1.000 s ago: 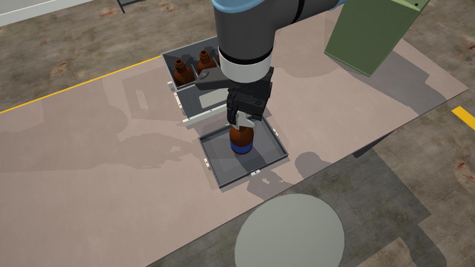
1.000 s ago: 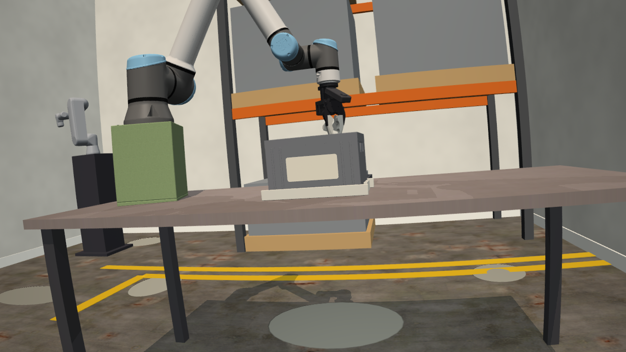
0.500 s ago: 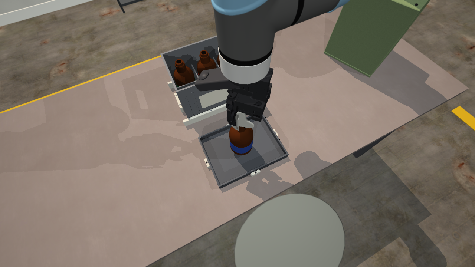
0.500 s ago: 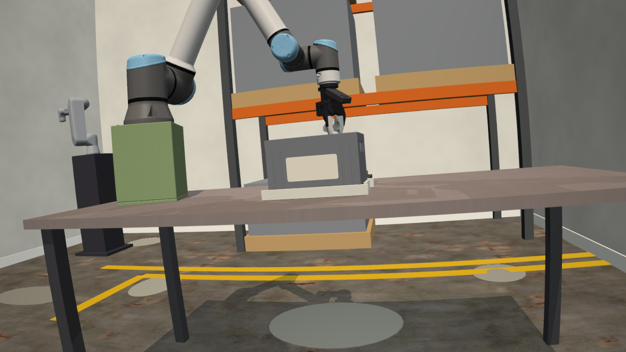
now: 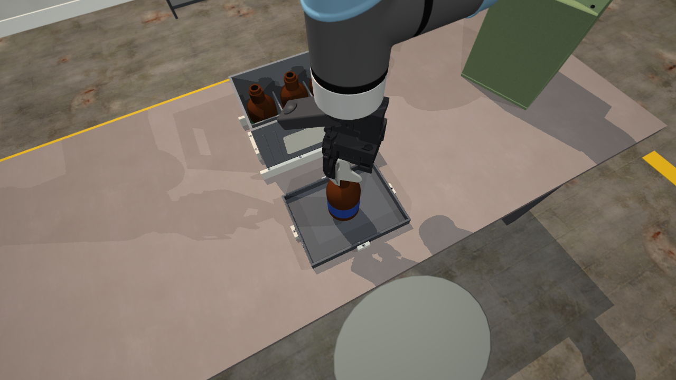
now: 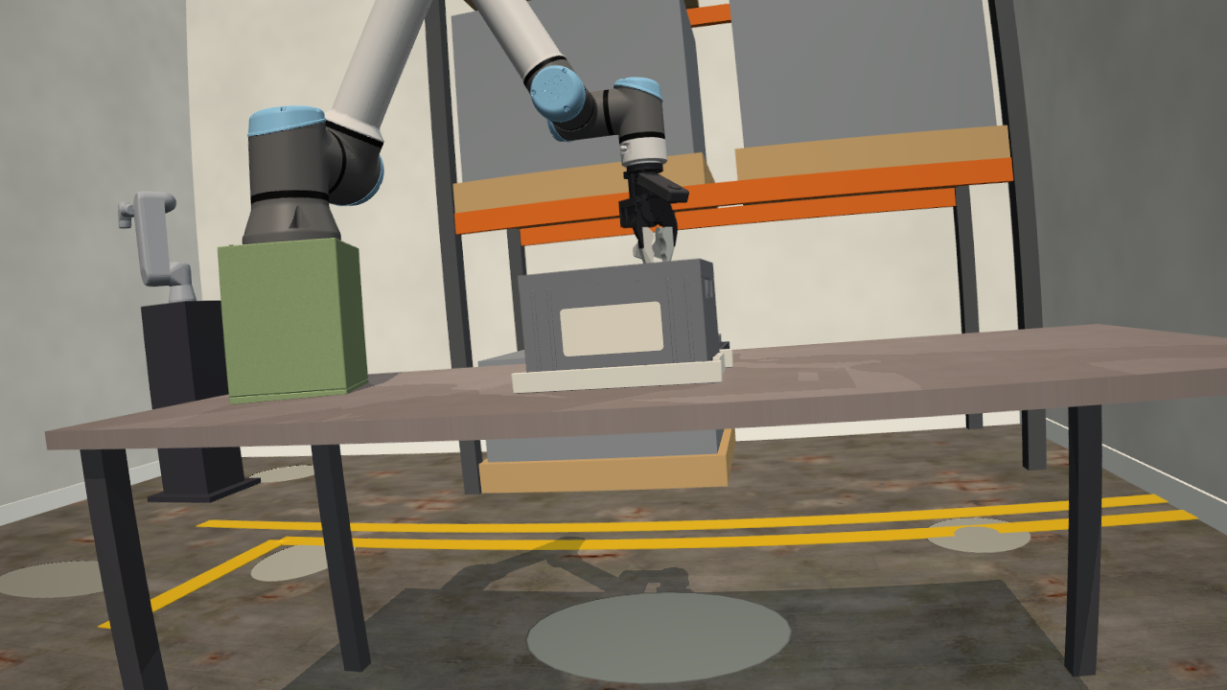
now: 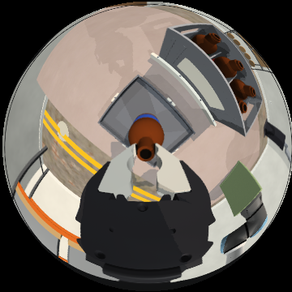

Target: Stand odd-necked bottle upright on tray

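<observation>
Item: brown bottle (image 5: 343, 200), blue band, upright inside the grey tray (image 5: 400, 208); we note the pincer (image 5: 344, 173) directly above, clenched on its neck. Crate (image 5: 274, 144) beside the tray on the surface (image 5: 141, 264), other bottles (image 5: 259, 104) inside

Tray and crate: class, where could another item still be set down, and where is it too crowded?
The tray floor is bare around the bottle held by the gripper, widest toward its near-left corner. The crate is crowded: other bottles fill its slots.
</observation>
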`<act>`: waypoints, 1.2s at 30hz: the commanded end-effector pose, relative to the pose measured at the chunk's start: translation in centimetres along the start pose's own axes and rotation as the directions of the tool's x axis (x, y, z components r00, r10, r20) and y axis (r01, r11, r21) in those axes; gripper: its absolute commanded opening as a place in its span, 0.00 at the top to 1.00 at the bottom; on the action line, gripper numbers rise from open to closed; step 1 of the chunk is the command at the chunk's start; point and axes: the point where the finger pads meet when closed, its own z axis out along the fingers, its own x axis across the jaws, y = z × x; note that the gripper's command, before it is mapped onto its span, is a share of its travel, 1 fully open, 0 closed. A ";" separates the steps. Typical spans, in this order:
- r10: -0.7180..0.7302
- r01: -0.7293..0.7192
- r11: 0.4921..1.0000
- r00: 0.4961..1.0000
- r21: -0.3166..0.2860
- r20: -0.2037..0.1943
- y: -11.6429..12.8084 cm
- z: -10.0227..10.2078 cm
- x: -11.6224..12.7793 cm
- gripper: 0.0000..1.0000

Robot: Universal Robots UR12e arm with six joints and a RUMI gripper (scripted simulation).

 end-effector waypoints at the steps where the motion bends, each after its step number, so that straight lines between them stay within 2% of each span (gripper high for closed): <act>1: -0.002 0.002 1.000 1.000 0.002 0.001 0.2 -0.1 -0.1 1.00; 36: -0.002 0.002 1.000 1.000 0.000 0.000 0.3 0.3 0.0 1.00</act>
